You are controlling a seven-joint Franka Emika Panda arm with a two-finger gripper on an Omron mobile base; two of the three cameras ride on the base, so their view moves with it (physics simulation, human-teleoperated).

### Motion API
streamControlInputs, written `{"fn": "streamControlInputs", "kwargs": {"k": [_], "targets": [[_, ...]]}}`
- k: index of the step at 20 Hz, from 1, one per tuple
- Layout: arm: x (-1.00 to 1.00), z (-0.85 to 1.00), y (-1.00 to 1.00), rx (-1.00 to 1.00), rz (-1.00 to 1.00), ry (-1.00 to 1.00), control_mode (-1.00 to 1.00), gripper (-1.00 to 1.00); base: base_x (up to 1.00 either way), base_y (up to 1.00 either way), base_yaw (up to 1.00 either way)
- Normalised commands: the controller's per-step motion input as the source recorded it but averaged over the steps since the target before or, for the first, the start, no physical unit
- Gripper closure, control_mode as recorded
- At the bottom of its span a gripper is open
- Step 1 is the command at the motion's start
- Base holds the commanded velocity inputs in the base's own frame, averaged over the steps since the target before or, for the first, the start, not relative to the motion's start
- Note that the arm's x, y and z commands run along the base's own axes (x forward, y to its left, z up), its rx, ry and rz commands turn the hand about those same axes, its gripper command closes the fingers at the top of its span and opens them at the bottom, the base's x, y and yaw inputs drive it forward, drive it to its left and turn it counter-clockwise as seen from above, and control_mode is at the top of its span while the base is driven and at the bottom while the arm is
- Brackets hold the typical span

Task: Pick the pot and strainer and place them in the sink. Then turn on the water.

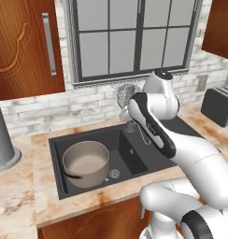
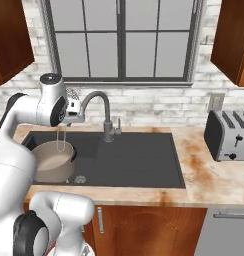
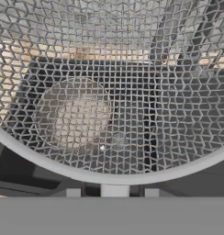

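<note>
We held the strainer (image 3: pixel 114 92) clamped in the pincer (image 2: pixel 69 112), its mesh directly ahead of the fingertips. It hung above the sink (image 1: pixel 134 158), with the pot (image 1: pixel 86 163) seated in the left basin.

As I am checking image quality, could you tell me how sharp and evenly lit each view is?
Left base view: soft, flat light, only faint shading inside the pot. Right base view: equally even, no glare on the sink or toaster. Hand view: the strainer mesh sits so close that everything behind it looks blurred.
</note>
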Motion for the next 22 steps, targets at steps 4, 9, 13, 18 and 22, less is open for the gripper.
{"fn": "streamControlInputs", "kwargs": {"k": [4, 9, 13, 18, 22], "targets": [[0.18, -0.52, 0.44, -0.13, 0.0, 0.0, -1.0, 1.0, 0.0, 0.0, 0.0], [0.19, -0.18, 0.52, -0.06, 0.0, 0.0, -1.0, 1.0, 0.0, 0.0, 0.0], [0.2, 0.0, 0.45, 0.0, 0.0, 0.0, -1.0, 1.0, 0.0, 0.0, 0.0], [0.25, -0.02, 0.32, 0.0, 0.01, 0.01, -1.0, 1.0, 0.0, 0.0, 0.0], [0.34, -0.31, 0.2, 0.0, 0.01, 0.02, -1.0, 1.0, 0.0, 0.0, 0.0]]}}
